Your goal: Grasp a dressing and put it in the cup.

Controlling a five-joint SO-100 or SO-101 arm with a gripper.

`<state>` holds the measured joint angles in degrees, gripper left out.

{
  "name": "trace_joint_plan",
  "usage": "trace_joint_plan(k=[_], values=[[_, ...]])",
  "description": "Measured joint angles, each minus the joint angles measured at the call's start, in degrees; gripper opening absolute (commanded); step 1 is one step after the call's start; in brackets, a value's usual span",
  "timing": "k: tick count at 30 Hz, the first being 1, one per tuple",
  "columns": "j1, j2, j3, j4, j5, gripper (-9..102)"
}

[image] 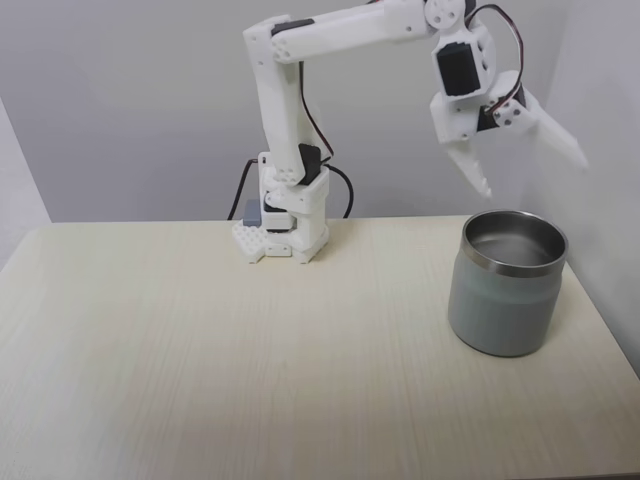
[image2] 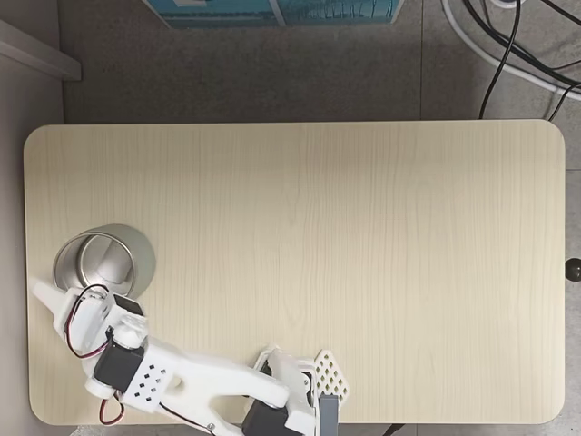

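The cup (image: 505, 300) is a squat grey-green tumbler with a shiny steel rim, standing upright near the table's right edge in the side fixed view. In the top-down fixed view the cup (image2: 138, 257) sits at the left. A pale rounded shape (image2: 111, 265) lies inside it; I cannot tell whether this is the dressing or a reflection. My white gripper (image: 535, 178) hangs open above the cup, fingers spread wide and empty. From above, the gripper (image2: 64, 295) is over the cup's near rim.
The arm's base (image: 285, 225) is clamped at the table's back edge. The light wood table (image: 250, 350) has rounded corners. Cables (image2: 508, 54) run on the floor beyond the far edge.
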<state>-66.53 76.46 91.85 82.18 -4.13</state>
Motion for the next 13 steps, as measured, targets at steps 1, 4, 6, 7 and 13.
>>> trace_joint_plan(k=[1, 4, 6, 7, 13], values=[[0.18, -0.26, -0.62, -0.35, -0.09, 41], [0.53, -0.35, -0.7, -0.53, -0.09, 40], [0.18, -0.62, -0.7, -0.53, -0.09, 40], [0.09, -0.97, -0.7, -0.53, -0.09, 40], [0.09, -2.02, -0.88, -0.53, -0.09, 40]])
